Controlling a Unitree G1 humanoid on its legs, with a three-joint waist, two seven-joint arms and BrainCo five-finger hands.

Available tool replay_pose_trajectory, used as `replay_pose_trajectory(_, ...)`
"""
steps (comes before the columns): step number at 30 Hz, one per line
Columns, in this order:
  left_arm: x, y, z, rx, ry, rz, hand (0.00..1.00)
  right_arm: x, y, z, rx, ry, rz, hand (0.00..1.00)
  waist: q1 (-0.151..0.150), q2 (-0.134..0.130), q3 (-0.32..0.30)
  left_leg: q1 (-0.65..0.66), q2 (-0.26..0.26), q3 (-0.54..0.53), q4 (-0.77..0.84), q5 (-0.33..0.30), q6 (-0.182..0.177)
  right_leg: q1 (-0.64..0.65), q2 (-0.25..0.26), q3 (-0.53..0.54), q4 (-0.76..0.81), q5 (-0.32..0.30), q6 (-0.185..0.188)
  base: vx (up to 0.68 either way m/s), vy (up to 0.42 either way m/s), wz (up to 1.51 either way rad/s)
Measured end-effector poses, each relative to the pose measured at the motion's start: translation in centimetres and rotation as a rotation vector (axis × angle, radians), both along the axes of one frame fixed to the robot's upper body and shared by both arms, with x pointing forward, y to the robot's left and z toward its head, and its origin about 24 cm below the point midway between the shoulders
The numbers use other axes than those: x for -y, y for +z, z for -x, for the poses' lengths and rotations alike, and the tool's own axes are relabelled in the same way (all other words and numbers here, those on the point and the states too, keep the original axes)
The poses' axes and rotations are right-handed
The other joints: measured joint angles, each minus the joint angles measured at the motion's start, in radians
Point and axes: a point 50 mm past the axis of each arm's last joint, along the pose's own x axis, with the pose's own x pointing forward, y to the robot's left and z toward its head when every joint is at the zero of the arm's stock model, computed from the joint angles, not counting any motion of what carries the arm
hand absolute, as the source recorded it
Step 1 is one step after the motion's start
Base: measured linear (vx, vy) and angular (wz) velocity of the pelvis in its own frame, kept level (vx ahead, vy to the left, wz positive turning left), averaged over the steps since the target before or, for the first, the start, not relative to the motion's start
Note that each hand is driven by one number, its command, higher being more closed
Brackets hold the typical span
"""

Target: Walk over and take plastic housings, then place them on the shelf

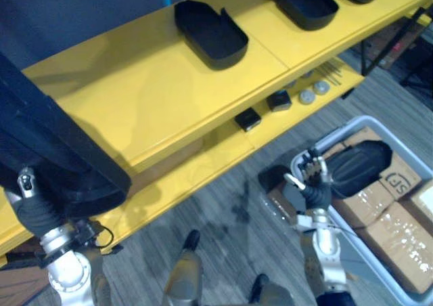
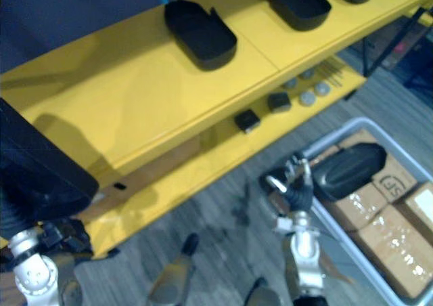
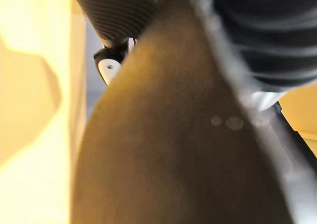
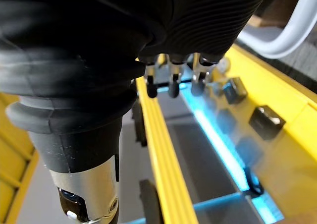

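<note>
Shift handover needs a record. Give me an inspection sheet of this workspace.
Surface: yellow shelf, top tier mostly bare.
Job's things: shelved housings spaced along its right part; carried housing above the left hand; binned housing in the grey bin.
Clutter: black blocks and silver discs on the lower tier; cardboard boxes in the bin.
Hands: left hand under its load; right hand open, empty, at the bin's corner.
Cables: black loop at the left wrist.
Surroundings: grey floor.

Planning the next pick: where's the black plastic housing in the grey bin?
Eye views, robot's right: the black plastic housing lies in the grey plastic bin beside brown cardboard boxes, just beyond the right hand.
</note>
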Motion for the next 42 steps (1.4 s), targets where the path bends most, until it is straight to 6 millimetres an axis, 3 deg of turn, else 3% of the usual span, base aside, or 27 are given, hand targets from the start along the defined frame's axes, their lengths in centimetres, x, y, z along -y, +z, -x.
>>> replay_pose_trajectory(2,0.1,0.9,0.3,0.025,-0.003,-0.042,1.00,0.1,0.3,0.2,0.011,-0.035,0.003,0.00,0.001,-0.035,-0.001,0.005,-0.023,0.105,0.064,-0.048,0.067,0.057,-0.022,-0.002,-0.051,-0.001,-0.015,0.11,0.098,0.09)
replay_pose_trajectory(3,0.1,1.0,0.3,0.028,0.002,-0.059,1.00,0.4,0.5,0.4,0.016,-0.052,0.003,0.00,0.002,-0.034,-0.008,0.009,-0.025,0.116,0.060,-0.065,0.079,0.059,-0.012,0.006,-0.021,0.010,-0.031,0.14,0.126,0.05)
replay_pose_trajectory(4,-0.1,1.4,0.6,0.040,0.025,-0.087,1.00,0.4,1.2,0.4,0.052,-0.063,-0.002,0.00,0.005,-0.028,-0.012,0.010,-0.018,0.115,0.074,-0.075,0.067,-0.033,-0.028,0.044,0.161,0.046,-0.045,0.14,0.179,0.01)
replay_pose_trajectory(5,-0.3,1.8,0.7,0.045,0.030,-0.109,1.00,0.3,1.5,0.4,0.069,-0.078,-0.014,0.00,0.002,-0.039,-0.022,0.017,-0.018,0.114,0.062,-0.078,0.071,-0.109,-0.031,0.119,0.281,0.101,-0.026,0.11,0.219,0.03)
replay_pose_trajectory(6,-0.4,1.9,0.7,0.046,0.032,-0.120,1.00,0.2,1.5,0.4,0.072,-0.082,-0.015,0.00,0.004,-0.045,-0.025,0.022,-0.019,0.117,0.054,-0.078,0.072,-0.128,-0.032,0.139,0.310,0.116,-0.031,0.14,0.186,-0.06)
replay_pose_trajectory(7,-0.8,2.2,0.9,0.045,0.041,-0.142,1.00,0.0,1.8,0.2,0.083,-0.089,-0.016,0.00,0.006,-0.057,-0.032,0.059,-0.022,0.125,0.024,-0.079,0.090,-0.174,-0.046,0.163,0.411,0.194,-0.033,0.14,0.119,-0.14)
replay_pose_trajectory(8,-0.8,2.2,0.8,0.043,0.044,-0.138,1.00,-0.1,2.0,-0.1,0.094,-0.092,-0.005,0.00,0.000,-0.047,-0.028,0.105,-0.017,0.118,-0.003,-0.079,0.107,-0.217,-0.066,0.165,0.502,0.273,-0.044,0.14,0.104,-0.07)
replay_pose_trajectory(9,-0.7,2.3,0.8,0.046,0.041,-0.140,1.00,0.0,2.0,-0.1,0.094,-0.094,0.002,0.00,-0.009,-0.037,-0.026,0.123,-0.015,0.110,-0.010,-0.082,0.113,-0.229,-0.067,0.166,0.531,0.236,-0.055,0.08,0.083,0.18)
replay_pose_trajectory(10,-0.6,2.6,0.8,0.060,0.037,-0.147,1.00,0.0,2.1,-0.3,0.095,-0.100,0.025,0.00,-0.027,-0.029,-0.031,0.147,-0.002,0.097,-0.013,-0.086,0.119,-0.249,-0.047,0.162,0.538,0.145,-0.066,0.02,0.051,0.25)
replay_pose_trajectory(11,-0.5,2.8,0.7,0.068,0.032,-0.156,1.00,0.1,2.2,-0.3,0.101,-0.104,0.037,0.00,-0.029,-0.021,-0.042,0.161,0.014,0.092,-0.022,-0.086,0.114,-0.274,-0.014,0.158,0.474,0.106,-0.069,-0.03,0.034,0.27)
replay_pose_trajectory(15,0.2,3.2,-0.5,0.077,-0.016,-0.144,1.00,2.1,3.3,-0.5,0.144,-0.178,0.085,0.00,-0.052,-0.019,-0.050,0.168,0.033,0.048,-0.023,-0.095,0.099,-0.285,0.031,0.176,0.133,0.106,-0.054,0.12,-0.063,0.46)
replay_pose_trajectory(17,0.6,3.0,-0.9,0.064,-0.044,-0.137,1.00,2.9,3.8,-0.5,0.160,-0.217,0.099,0.00,-0.052,-0.022,-0.053,0.171,0.040,0.044,-0.014,-0.113,0.071,-0.279,0.042,0.203,0.030,0.158,-0.049,0.22,-0.196,0.51)
replay_pose_trajectory(18,0.9,2.9,-1.1,0.048,-0.064,-0.138,1.00,3.3,4.1,-0.4,0.170,-0.235,0.103,0.00,-0.053,-0.035,-0.061,0.175,0.039,0.044,-0.005,-0.135,0.038,-0.259,0.045,0.222,-0.014,0.246,-0.041,0.22,-0.297,0.55)
replay_pose_trajectory(19,1.0,2.6,-1.2,0.023,-0.071,-0.146,1.00,3.6,4.2,-0.4,0.172,-0.240,0.110,0.00,-0.051,-0.050,-0.084,0.182,0.038,0.050,-0.007,-0.167,0.007,-0.229,0.037,0.212,-0.046,0.267,0.025,0.23,-0.326,0.41)
replay_pose_trajectory(20,1.2,2.3,-1.1,0.011,-0.067,-0.137,1.00,3.7,4.5,-0.6,0.181,-0.239,0.124,0.00,-0.046,-0.030,-0.093,0.181,0.060,0.051,-0.003,-0.178,-0.004,-0.216,0.057,0.205,-0.073,0.260,0.042,0.19,-0.294,0.15)
replay_pose_trajectory(22,1.7,1.2,-1.1,-0.033,-0.086,-0.094,1.00,4.5,5.6,-1.0,0.215,-0.223,0.178,0.00,-0.049,0.048,-0.135,0.166,0.130,0.079,-0.022,-0.168,-0.021,-0.181,0.120,0.162,-0.165,0.296,0.011,0.15,-0.215,0.04)
replay_pose_trajectory(24,2.1,0.6,-1.1,-0.061,-0.093,-0.063,1.00,4.9,6.5,-1.4,0.249,-0.205,0.198,0.00,-0.047,0.095,-0.165,0.198,0.166,0.136,-0.085,-0.143,-0.039,-0.160,0.152,0.161,-0.209,0.309,-0.002,0.15,-0.170,-0.05)
replay_pose_trajectory(27,2.3,0.0,-1.4,-0.101,-0.094,-0.034,1.00,5.1,7.0,-0.9,0.278,-0.182,0.195,0.00,-0.065,0.118,-0.180,0.210,0.173,0.190,-0.103,-0.125,-0.034,-0.121,0.153,0.134,-0.251,0.317,-0.004,0.08,-0.064,0.14)
replay_pose_trajectory(35,1.2,-3.1,-2.5,-0.384,-0.035,-0.065,1.00,4.4,8.5,0.3,0.369,-0.167,0.136,0.00,-0.078,0.072,-0.207,0.238,0.142,0.199,-0.130,-0.104,-0.020,-0.038,0.130,0.089,-0.357,0.371,0.010,-0.01,0.008,0.15)
replay_pose_trajectory(39,-0.4,-3.9,-3.1,-0.515,0.001,-0.111,1.00,4.2,8.8,0.3,0.370,-0.152,0.139,0.00,-0.082,0.075,-0.216,0.246,0.143,0.225,-0.133,-0.098,-0.021,-0.043,0.130,0.105,-0.358,0.379,0.006,-0.04,-0.004,-0.14)
replay_pose_trajectory(42,-2.5,-5.8,-4.6,-0.655,0.036,-0.077,1.00,4.1,8.7,0.3,0.347,-0.122,0.155,0.00,-0.105,0.088,-0.231,0.259,0.146,0.249,-0.146,-0.092,-0.023,-0.046,0.131,0.113,-0.367,0.377,-0.002,-0.05,-0.015,-0.15)
